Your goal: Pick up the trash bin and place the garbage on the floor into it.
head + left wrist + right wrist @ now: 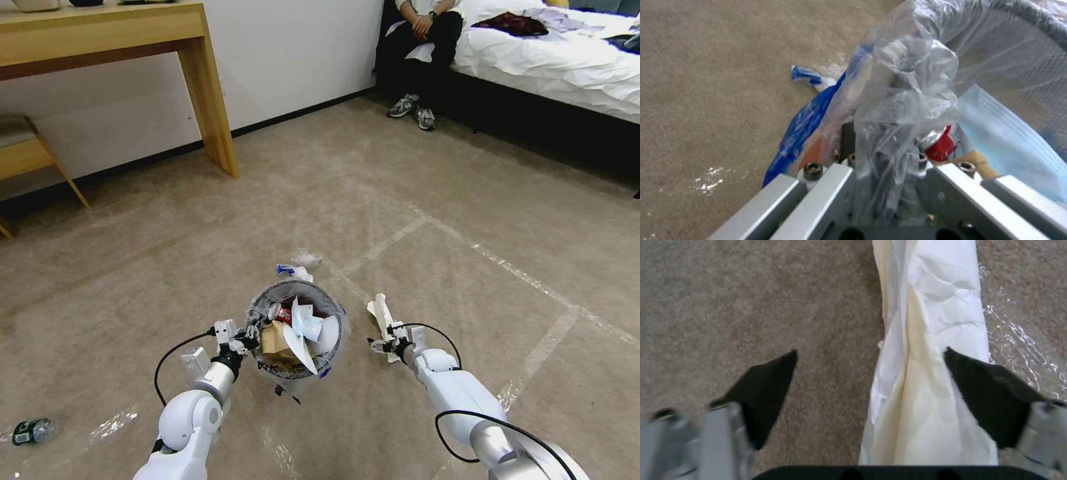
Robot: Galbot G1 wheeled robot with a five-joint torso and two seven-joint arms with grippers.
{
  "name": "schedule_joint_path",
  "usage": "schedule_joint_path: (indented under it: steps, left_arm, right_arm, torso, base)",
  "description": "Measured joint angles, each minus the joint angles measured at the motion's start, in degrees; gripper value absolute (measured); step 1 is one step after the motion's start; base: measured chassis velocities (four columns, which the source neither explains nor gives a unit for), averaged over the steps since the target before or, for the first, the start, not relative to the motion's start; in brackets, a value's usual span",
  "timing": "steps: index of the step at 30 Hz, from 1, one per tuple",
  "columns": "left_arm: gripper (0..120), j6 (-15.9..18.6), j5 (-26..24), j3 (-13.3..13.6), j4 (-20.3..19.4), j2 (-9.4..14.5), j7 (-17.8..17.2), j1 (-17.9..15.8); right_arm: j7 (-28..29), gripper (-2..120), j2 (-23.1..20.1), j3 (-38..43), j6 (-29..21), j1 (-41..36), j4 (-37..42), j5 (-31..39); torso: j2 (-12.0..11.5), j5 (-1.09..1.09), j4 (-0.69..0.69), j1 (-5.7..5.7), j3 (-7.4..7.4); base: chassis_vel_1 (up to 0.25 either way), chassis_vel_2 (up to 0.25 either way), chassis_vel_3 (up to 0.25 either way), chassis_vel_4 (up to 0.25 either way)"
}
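The trash bin (320,303) hangs just above the floor (427,200), stuffed with a brown paper bag, white wrappers and a red can (942,145). My left gripper (250,333) is shut on the bin's near rim and its clear bag liner (902,83), which wraps over the fingers. To the right, a long flat white slipper (381,312) lies on the carpet. My right gripper (383,343) is low over its near end, open, with the slipper (929,340) lying against one fingertip (978,380). More garbage lies beyond the bin: a blue-and-white wrapper (293,270) and a clear plastic scrap (308,258).
A small bottle (30,431) lies on the carpet far left. A wooden desk leg (213,100) and a stool (27,153) stand by the back wall, and a bed (567,67) is at the back right. White tape lines (520,273) cross the floor.
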Motion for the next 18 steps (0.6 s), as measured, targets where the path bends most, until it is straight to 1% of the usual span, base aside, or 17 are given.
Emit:
schedule_joint_path:
  steps: [1,2,3,4,5,8,9,10,11,13,14,15,16,17,18]
  left_arm:
    - [1,0.0,0.0,0.0,0.0,0.0,0.0,0.0]
    - [1,0.0,0.0,0.0,0.1,0.0,0.0,0.0]
    - [1,0.0,0.0,0.0,0.1,0.0,0.0,0.0]
    - [1,0.0,0.0,0.0,0.1,0.0,0.0,0.0]
    - [1,0.0,0.0,0.0,0.1,0.0,0.0,0.0]
    - [1,0.0,0.0,0.0,0.1,0.0,0.0,0.0]
    - [1,0.0,0.0,0.0,0.1,0.0,0.0,0.0]
    - [1,0.0,0.0,0.1,0.1,0.0,0.0,0.0]
    - [1,0.0,0.0,0.1,0.1,0.0,0.0,0.0]
    - [1,0.0,-0.1,0.1,0.1,0.1,0.0,-0.2]
    - [1,0.0,-0.1,0.1,0.1,0.1,0.0,-0.2]
    - [1,0.0,-0.1,0.1,0.0,0.1,0.0,-0.2]
    - [1,0.0,-0.1,0.1,-0.1,0.1,0.0,-0.2]
    - [1,0.0,-0.1,0.1,-0.1,0.1,0.0,-0.2]
    - [1,0.0,-0.1,0.1,-0.2,0.1,0.0,-0.2]
  right_arm:
    - [0.1,79,0.0,0.0,0.0,0.0,0.0,0.0]
    - [0.2,73,0.0,0.0,-0.1,0.0,-0.1,0.0]
    - [0.2,73,0.0,0.0,-0.1,0.0,-0.1,0.0]
    - [0.2,66,-0.1,0.1,-0.1,0.0,-0.1,0.0]
    - [0.2,66,-0.1,0.1,-0.1,0.0,-0.1,0.0]
    - [0.3,50,-0.1,0.2,-0.1,-0.1,-0.1,-0.1]
    - [0.3,50,-0.1,0.2,-0.1,-0.1,-0.1,-0.1]
    - [0.4,44,-0.2,0.3,-0.1,-0.2,-0.1,-0.2]
    - [0.4,44,-0.2,0.3,-0.1,-0.2,-0.1,-0.2]
    - [0.6,33,-0.2,0.5,-0.1,-0.3,-0.1,-0.3]
    - [0.6,33,-0.2,0.5,-0.1,-0.3,-0.1,-0.3]
    - [0.7,26,-0.2,0.5,-0.1,-0.4,0.1,-0.3]
    - [0.7,22,-0.2,0.6,-0.1,-0.5,0.2,-0.3]
    - [0.7,22,-0.2,0.6,-0.1,-0.5,0.2,-0.3]
    - [0.8,16,-0.2,0.6,-0.1,-0.6,0.6,-0.3]
  torso:
    - [0.0,0.0,0.0,0.0,0.0]
    - [0.0,0.0,0.0,0.0,0.0]
    - [0.0,0.0,0.0,0.0,0.0]
    - [0.0,0.0,0.0,0.0,0.0]
    - [0.0,0.0,0.0,0.0,0.0]
    - [0.0,0.0,0.0,0.0,0.0]
    - [0.0,0.0,0.0,0.0,0.0]
    - [0.0,0.0,0.0,0.0,0.0]
    - [0.0,0.0,0.0,0.0,0.0]
    - [0.0,0.0,0.0,0.0,0.0]
    - [0.0,0.0,0.0,0.0,0.0]
    - [0.0,0.0,0.0,0.0,0.0]
    - [0.0,0.0,0.0,0.0,0.0]
    - [0.0,0.0,0.0,0.0,0.0]
    - [0.0,0.0,0.0,0.0,0.0]
  base:
    - [0.0,0.0,0.0,0.0]
    - [0.0,0.0,0.0,0.0]
    - [0.0,0.0,0.0,0.0]
    - [0.0,0.0,0.0,0.0]
    - [0.0,0.0,0.0,0.0]
    - [0.0,0.0,0.0,0.0]
    - [0.0,0.0,0.0,0.0]
    - [0.0,0.0,0.0,0.0]
    - [0.0,0.0,0.0,0.0]
    - [0.0,0.0,0.0,0.0]
    - [0.0,0.0,0.0,0.0]
    - [0.0,0.0,0.0,0.0]
    - [0.0,0.0,0.0,0.0]
    - [0.0,0.0,0.0,0.0]
    - [0.0,0.0,0.0,0.0]
